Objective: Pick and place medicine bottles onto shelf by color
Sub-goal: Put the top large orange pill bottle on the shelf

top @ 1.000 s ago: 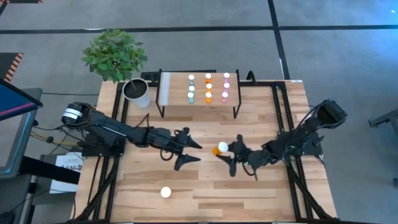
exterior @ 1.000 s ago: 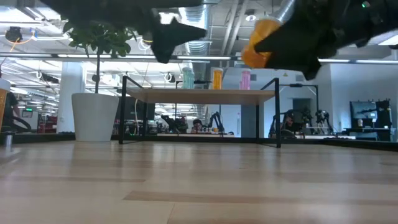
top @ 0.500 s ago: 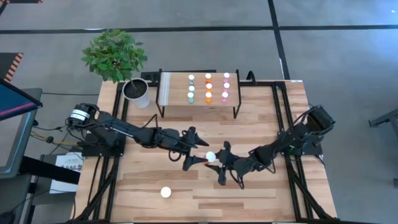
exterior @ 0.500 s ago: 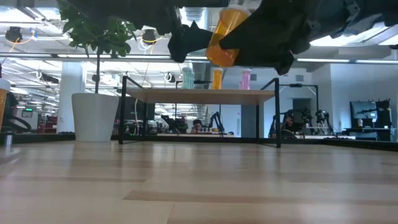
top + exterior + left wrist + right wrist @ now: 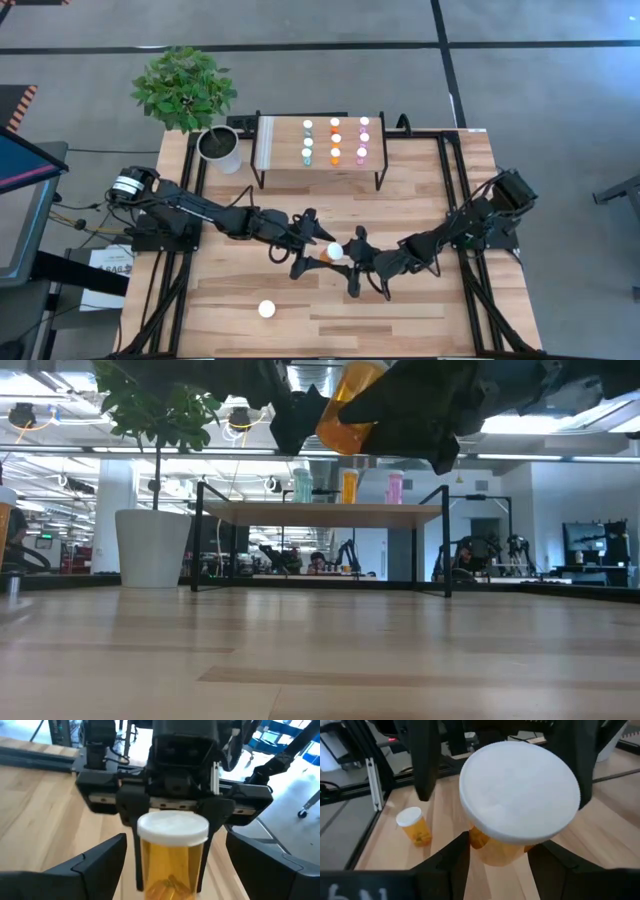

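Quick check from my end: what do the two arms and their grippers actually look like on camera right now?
Both arms are dark, jointed and slim. The left arm carries a white-and-silver band near its base, with cables trailing off it. The left gripper and right gripper are black, each with two tapering, pointed fingers.

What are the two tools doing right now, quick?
Left tool: open, fingers either side of the orange bottle, not clamped.
Right tool: shut on the orange bottle, held above the table.
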`<control>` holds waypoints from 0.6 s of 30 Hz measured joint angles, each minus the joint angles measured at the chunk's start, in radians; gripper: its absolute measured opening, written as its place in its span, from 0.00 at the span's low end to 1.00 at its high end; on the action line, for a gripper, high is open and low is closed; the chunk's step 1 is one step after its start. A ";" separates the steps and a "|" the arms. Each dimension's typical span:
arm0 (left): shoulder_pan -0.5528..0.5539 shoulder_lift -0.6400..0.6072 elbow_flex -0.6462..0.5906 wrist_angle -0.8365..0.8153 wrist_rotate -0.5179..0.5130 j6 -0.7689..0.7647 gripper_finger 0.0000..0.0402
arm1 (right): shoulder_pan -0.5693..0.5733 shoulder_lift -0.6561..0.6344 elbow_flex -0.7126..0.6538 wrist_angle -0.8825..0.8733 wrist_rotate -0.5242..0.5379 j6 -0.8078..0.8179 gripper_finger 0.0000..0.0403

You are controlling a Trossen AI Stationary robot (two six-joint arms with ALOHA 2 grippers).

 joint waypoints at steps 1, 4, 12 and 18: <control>-0.001 0.000 0.000 0.005 -0.005 0.004 0.82 | -0.003 0.000 0.000 0.006 -0.005 0.000 0.48; 0.000 0.000 0.000 0.005 -0.012 0.012 0.82 | -0.013 0.000 0.000 0.023 -0.022 -0.001 0.48; -0.001 0.000 0.000 0.006 -0.037 0.019 0.82 | -0.031 0.000 0.000 0.027 -0.024 -0.006 0.48; 0.000 0.000 0.000 0.009 -0.045 -0.028 0.82 | -0.032 -0.001 0.040 -0.006 -0.024 -0.062 0.48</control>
